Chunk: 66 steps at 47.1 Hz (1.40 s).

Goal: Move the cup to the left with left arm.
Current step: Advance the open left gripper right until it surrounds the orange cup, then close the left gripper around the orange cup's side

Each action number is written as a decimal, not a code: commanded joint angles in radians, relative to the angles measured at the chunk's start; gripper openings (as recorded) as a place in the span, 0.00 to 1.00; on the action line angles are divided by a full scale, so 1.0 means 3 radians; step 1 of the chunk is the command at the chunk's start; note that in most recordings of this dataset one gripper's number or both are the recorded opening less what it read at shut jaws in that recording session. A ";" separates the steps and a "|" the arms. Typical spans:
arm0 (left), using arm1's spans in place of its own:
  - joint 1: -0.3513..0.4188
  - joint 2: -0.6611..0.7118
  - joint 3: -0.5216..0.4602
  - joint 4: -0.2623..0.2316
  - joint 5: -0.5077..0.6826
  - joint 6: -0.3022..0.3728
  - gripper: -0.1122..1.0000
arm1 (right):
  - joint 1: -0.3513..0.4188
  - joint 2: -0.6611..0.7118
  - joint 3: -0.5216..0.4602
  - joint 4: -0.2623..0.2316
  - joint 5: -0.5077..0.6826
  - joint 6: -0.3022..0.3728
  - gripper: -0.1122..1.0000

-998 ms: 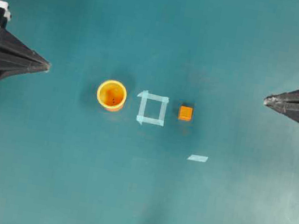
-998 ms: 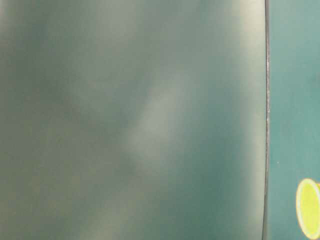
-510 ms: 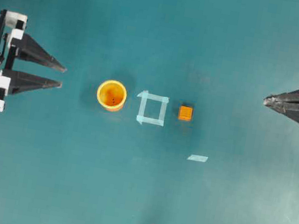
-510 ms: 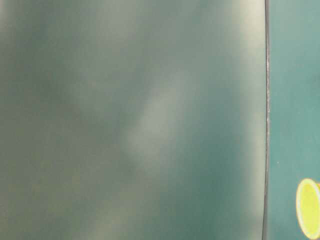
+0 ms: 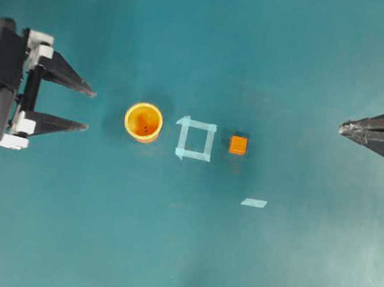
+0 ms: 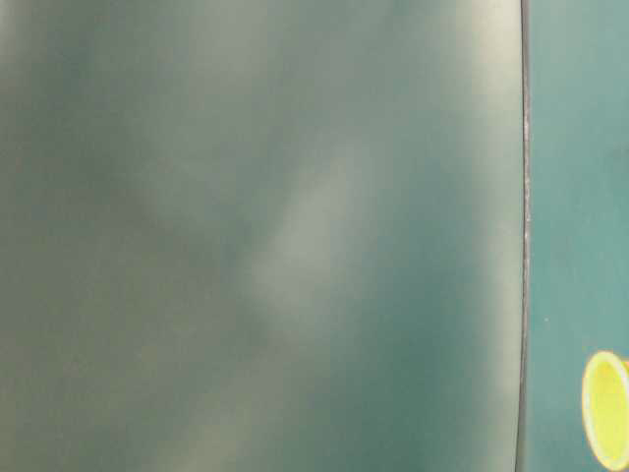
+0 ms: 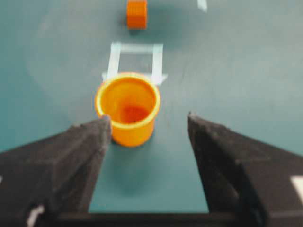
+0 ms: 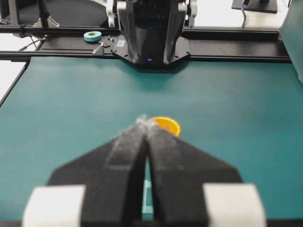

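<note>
The orange-yellow cup stands upright on the teal table, left of a pale tape square. My left gripper is open, its two pointed fingers spread and aimed at the cup from the left, tips a short way off it. In the left wrist view the cup sits just ahead of the left gripper, nearer one fingertip, with nothing between the fingers. My right gripper is shut at the far right; in its wrist view the right gripper hides part of the cup. The cup's rim shows at table level.
A small orange cube lies right of the tape square, with a loose strip of tape below and right of it. The cube and square lie beyond the cup in the left wrist view. A tape roll sits on the far frame.
The left gripper has opened from shut and moved right toward the cup, widening its fingers. The cup, cube and right gripper have not moved.
</note>
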 commanded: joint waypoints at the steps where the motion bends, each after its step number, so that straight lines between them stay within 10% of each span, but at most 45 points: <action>1: 0.0020 0.0092 -0.0072 0.0010 -0.0015 -0.0010 0.70 | 0.0000 0.0020 -0.0112 0.0005 -0.0010 0.0005 0.10; 66: 0.0225 0.1877 -0.0578 0.0010 -0.0486 -0.0102 0.87 | 0.0000 -0.0005 -0.0179 0.0000 0.0112 -0.0005 0.10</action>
